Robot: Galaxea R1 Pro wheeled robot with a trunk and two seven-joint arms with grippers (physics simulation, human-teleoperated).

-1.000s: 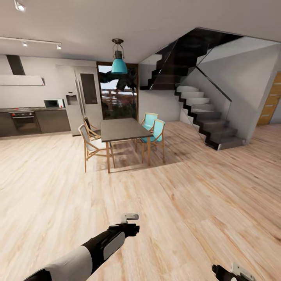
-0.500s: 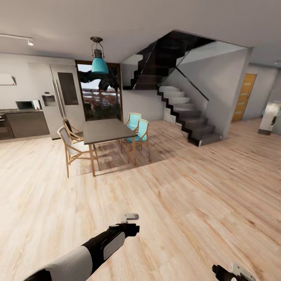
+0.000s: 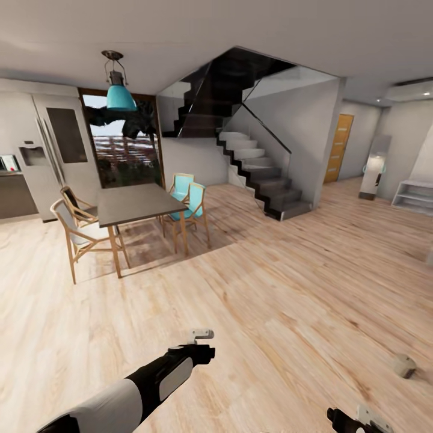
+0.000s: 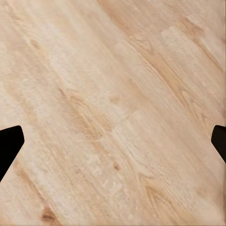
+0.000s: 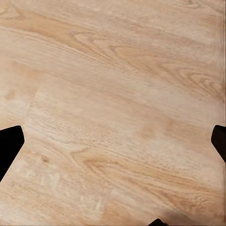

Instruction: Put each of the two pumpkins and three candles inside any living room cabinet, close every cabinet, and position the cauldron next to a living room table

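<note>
A short beige-grey candle point(image 3: 404, 365) lies on the plank floor at the lower right of the head view, ahead of my right gripper point(image 3: 361, 417) and apart from it. My left gripper point(image 3: 202, 334) is held out low over bare floor at the bottom centre. In the left wrist view the left gripper point(image 4: 113, 141) is open, its dark fingertips point(image 4: 9, 143) far apart with only planks between them. The right gripper point(image 5: 113, 141) is open in the same way in the right wrist view. The pumpkins, cabinet, cauldron and the living room's table are out of view.
A dining table point(image 3: 135, 201) with wooden and teal chairs point(image 3: 189, 207) stands at the left. Behind it are a fridge point(image 3: 57, 150) and a dark staircase point(image 3: 264, 177). An orange door point(image 3: 338, 148) and a white shelf point(image 3: 415, 195) are at the far right. Wide plank floor lies ahead.
The whole view has swung to the right, so the camera turned. The kitchen slid off the left edge and the candle came into view at the lower right. Both arms keep their pose.
</note>
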